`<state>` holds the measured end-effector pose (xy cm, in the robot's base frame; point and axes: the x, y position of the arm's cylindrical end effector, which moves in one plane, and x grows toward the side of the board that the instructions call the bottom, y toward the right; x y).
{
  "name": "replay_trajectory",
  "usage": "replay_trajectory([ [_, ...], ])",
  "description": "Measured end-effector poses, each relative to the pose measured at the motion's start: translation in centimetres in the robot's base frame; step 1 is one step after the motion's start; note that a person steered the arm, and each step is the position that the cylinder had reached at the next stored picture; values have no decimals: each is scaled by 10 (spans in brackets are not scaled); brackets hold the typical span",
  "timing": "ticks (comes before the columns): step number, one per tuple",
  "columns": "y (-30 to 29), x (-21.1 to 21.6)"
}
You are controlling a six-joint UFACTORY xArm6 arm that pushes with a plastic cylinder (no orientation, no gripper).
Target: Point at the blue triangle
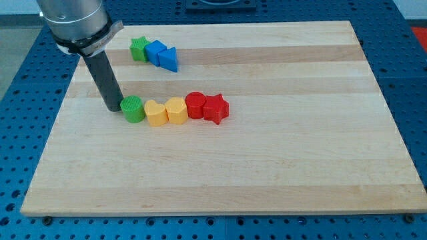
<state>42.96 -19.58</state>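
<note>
The blue triangle [169,60] lies near the view's top left on the wooden board [280,160]. It touches a blue cube [155,51], which touches a green star [139,48]. My tip [113,108] rests on the board at the view's left, just left of a green cylinder [133,109]. The tip is well below and to the left of the blue triangle.
A row of blocks runs rightward from the green cylinder: a yellow heart [156,113], a yellow block [177,110], a red cylinder [195,105] and a red star [215,108]. The arm's grey body [75,23] hangs over the board's top left corner.
</note>
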Motion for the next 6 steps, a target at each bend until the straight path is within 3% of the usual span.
replay_trajectory([
  [3, 5, -7],
  [6, 5, -76],
])
